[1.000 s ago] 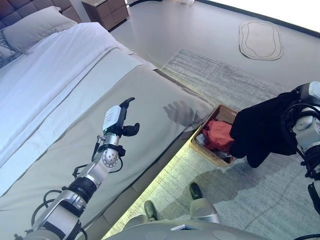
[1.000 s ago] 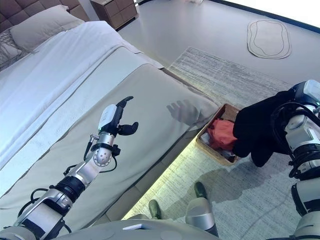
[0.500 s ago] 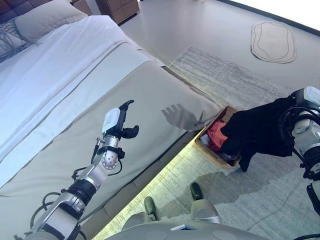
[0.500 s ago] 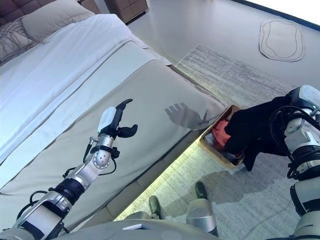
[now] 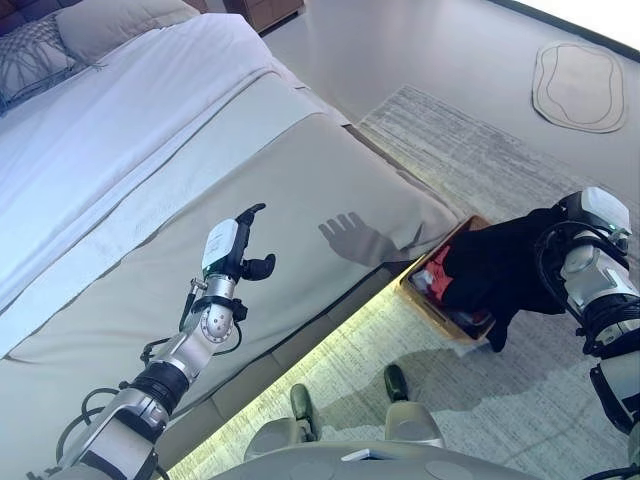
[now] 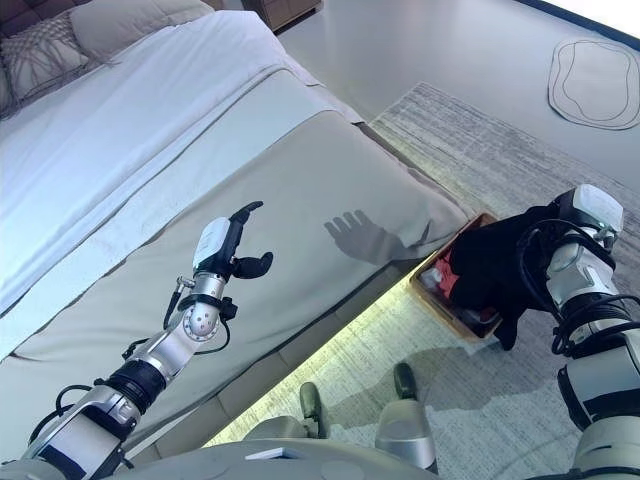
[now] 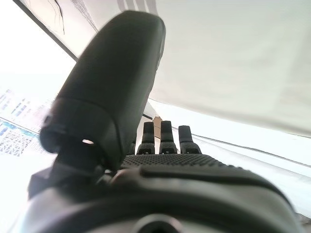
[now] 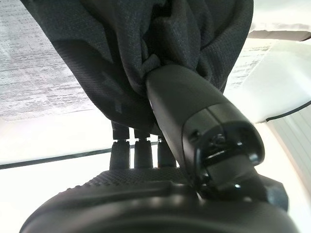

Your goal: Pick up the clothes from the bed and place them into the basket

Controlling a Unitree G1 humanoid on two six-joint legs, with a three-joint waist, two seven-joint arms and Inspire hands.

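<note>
A black garment [image 5: 497, 272] hangs from my right hand [image 5: 560, 250], whose thumb and fingers pinch the cloth [image 8: 146, 43] in the right wrist view. It droops over the brown basket [image 5: 436, 302] on the rug beside the bed, its lower folds over the basket's right part. A red garment [image 5: 434, 282] lies inside the basket. My left hand [image 5: 238, 248] hovers open above the beige bed cover [image 5: 250, 190], holding nothing. No clothes show on the bed.
The bed [image 5: 120, 130] fills the left, with white sheets and pillows [image 5: 110, 22] at the top. A grey rug [image 5: 520, 380] covers the floor under the basket. A small oval mat [image 5: 578, 84] lies far right.
My right hand has carried the black garment left and down over the basket, hiding more of the red garment. The camera has shifted. My left hand has also moved, and is slightly lower.
</note>
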